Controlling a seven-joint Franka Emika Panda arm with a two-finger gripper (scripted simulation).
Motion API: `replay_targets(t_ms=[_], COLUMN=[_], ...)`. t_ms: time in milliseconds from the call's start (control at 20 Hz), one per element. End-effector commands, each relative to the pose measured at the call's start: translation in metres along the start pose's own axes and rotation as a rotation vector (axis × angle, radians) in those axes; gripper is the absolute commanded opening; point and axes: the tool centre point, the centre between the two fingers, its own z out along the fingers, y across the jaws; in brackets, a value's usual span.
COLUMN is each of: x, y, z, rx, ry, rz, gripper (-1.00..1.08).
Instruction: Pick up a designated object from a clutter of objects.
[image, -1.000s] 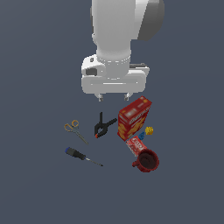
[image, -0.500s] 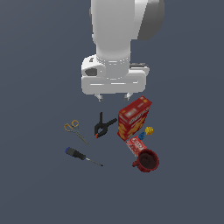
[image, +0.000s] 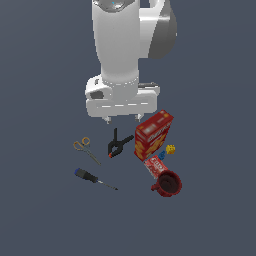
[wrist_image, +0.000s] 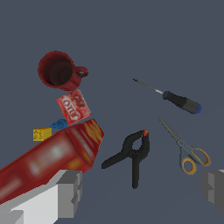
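Note:
The scissors (image: 86, 149) with yellow-orange loop handles and thin grey blades lie flat at the exterior view's left of the clutter. They also show in the wrist view (wrist_image: 188, 151). My gripper (image: 122, 119) hangs open and empty above the black clamp (image: 119, 143), up and to the exterior view's right of the scissors. In the wrist view my gripper (wrist_image: 142, 190) has its grey fingers (wrist_image: 70, 192) wide apart, the clamp (wrist_image: 133, 155) between them and the scissors near the other finger.
A blue-handled screwdriver (image: 92, 178) lies below the scissors. A red cracker box (image: 152, 135), a small red box (image: 156, 166), a dark red mug (image: 167, 184), a yellow piece (image: 171, 149) and a blue piece (image: 162, 156) sit to the exterior view's right.
My gripper has come down closer to the objects and shifted slightly to the exterior view's left. The objects have not moved.

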Motion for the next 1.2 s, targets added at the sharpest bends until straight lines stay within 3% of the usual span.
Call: replay_targets(t_ms=[0,600,1150], x=[0.002,0.004,-0.014], y=[0.01,0.08,0.147], z=[0.011,0.088,0.162], rx=[0.0,-0.001,-0.009], ry=[0.0,0.0,-0.004], rz=[-0.023,-0.184,-0.339], gripper=[1.0,1.0,1.0])
